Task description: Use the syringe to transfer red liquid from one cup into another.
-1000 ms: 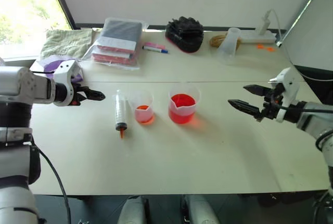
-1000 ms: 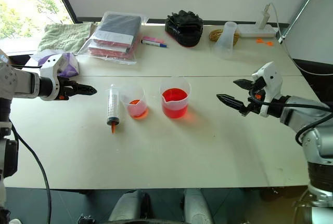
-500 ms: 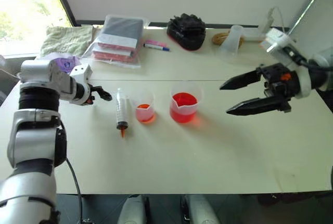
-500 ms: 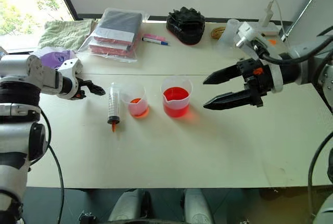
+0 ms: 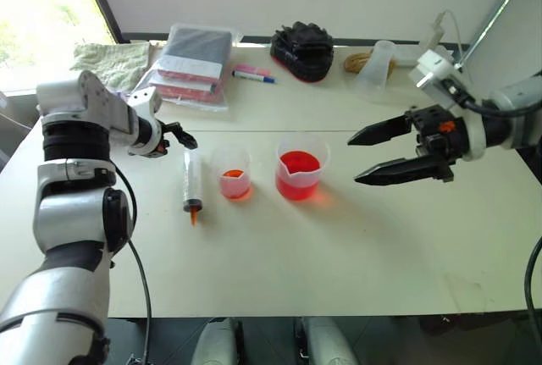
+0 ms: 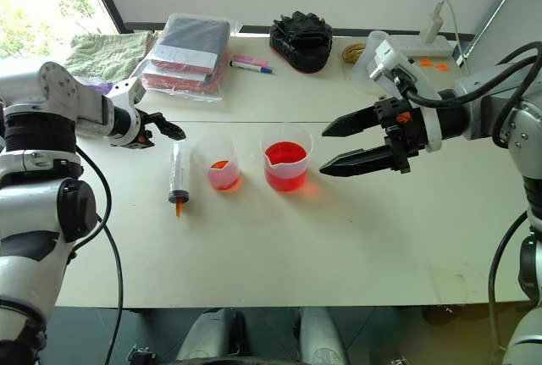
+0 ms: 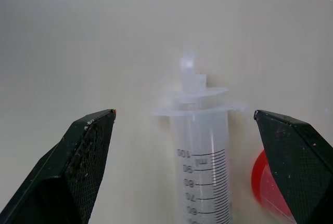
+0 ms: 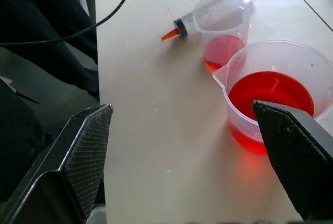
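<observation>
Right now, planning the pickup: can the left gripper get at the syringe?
Probably yes. The left gripper hangs open just beyond the syringe at its plunger end, nothing between them. The small cup stands close beside the barrel.

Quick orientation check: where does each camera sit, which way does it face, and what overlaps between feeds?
Head stereo pair: looks forward and down over the table; both arms show, left claw and right claw open.
Left wrist: looks along its own fingers at the syringe lying flat.
Right wrist: looks past its fingers at the big beaker and small cup.
Shared: the syringe and red liquid appear in all feeds.
</observation>
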